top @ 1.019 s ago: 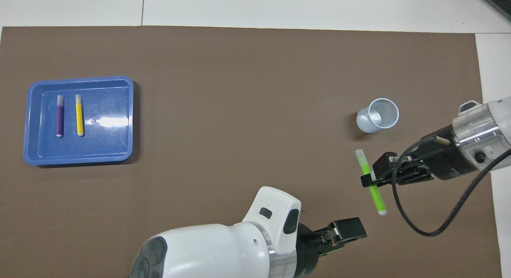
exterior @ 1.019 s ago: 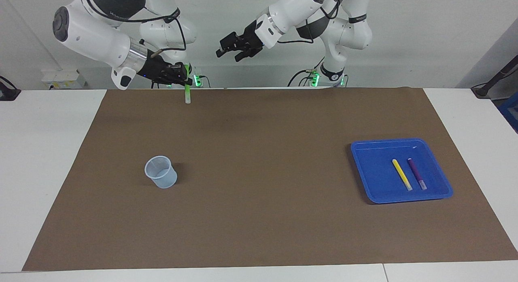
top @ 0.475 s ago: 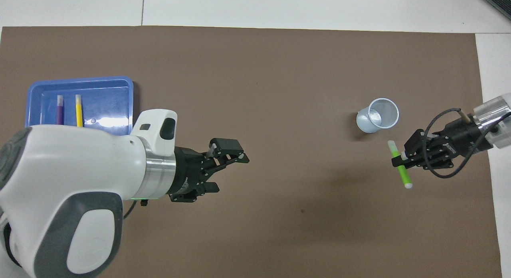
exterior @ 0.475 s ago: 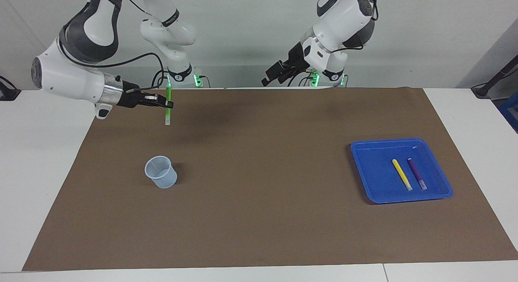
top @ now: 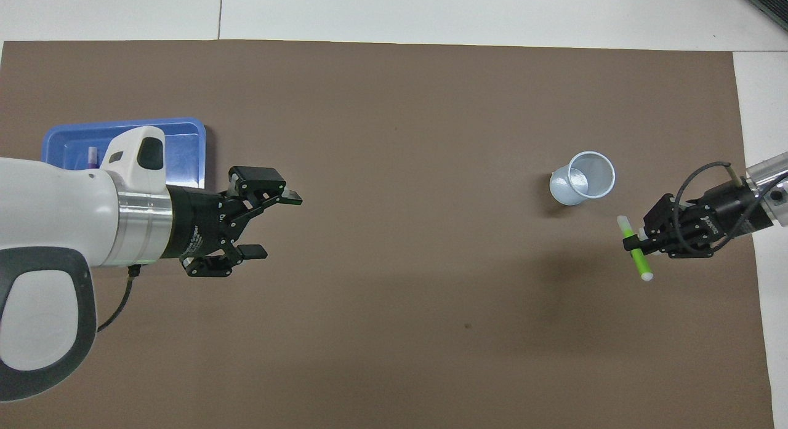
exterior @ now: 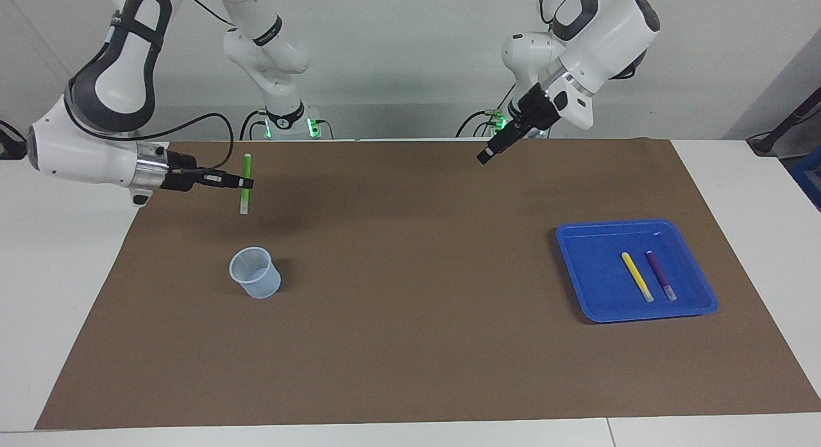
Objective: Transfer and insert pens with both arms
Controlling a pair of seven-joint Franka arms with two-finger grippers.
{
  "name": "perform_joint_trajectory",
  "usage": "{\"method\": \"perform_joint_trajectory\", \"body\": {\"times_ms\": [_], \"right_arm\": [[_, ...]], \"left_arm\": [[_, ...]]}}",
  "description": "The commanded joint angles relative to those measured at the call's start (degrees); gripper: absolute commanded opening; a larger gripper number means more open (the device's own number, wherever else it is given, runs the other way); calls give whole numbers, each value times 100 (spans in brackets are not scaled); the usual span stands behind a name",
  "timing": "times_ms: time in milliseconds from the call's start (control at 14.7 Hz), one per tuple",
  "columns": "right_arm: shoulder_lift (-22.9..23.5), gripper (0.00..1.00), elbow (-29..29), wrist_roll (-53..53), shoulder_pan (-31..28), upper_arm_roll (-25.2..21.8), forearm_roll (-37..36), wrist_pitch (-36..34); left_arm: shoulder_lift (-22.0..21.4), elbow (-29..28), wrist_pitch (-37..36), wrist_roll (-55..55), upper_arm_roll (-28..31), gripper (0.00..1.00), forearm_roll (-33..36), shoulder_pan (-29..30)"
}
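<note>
Since 1 second ago the right gripper point(exterior: 247, 183), clamped on the green pen point(exterior: 244, 183), has been carried from the mat's robot-side edge out over the mat point(exterior: 410, 344) toward the right arm's end, and the pen is now held aslant in the air, over bare mat on the robots' side of the cup point(exterior: 255, 272) and not above its mouth. Over the same second the left gripper point(exterior: 485, 156) has been swung away from the middle toward the left arm's end; it is seen over the mat near its robot-side edge, with its jaws spread wide and nothing between them. Counted: 3 pens, 1 cup, 1 tray point(exterior: 577, 286), 2 arms. The yellow pen point(exterior: 637, 276) and the purple pen point(exterior: 660, 276) are lying side by side in the tray, close but not touching, exactly as before; in the overhead view both are largely covered by the left arm. The cup is standing upright with its mouth open, as before. The tray is set near the mat's edge at the left arm's end, and the cup is set well in from the edge at the right arm's end. A broad stretch of bare mat is left between cup and tray, and more on the side away from the robots.
</note>
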Motion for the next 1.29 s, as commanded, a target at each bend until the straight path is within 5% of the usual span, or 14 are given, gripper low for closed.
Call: {"method": "perform_joint_trajectory", "body": {"times_ms": [0,543,1223], "right_arm": [[344,0,434,-67,-183,70,37,-34],[1001,0,872,-14,-156,78,449,196],[1873,0,1946,1032,-121,131,819,-262]], "left_arm": [[-89,41,-161,-23,-54,100,398,388],[25,191,-153,758,-54,100,2313,916],[1325,727,-294,2585,25,100,3872,1320]]}}
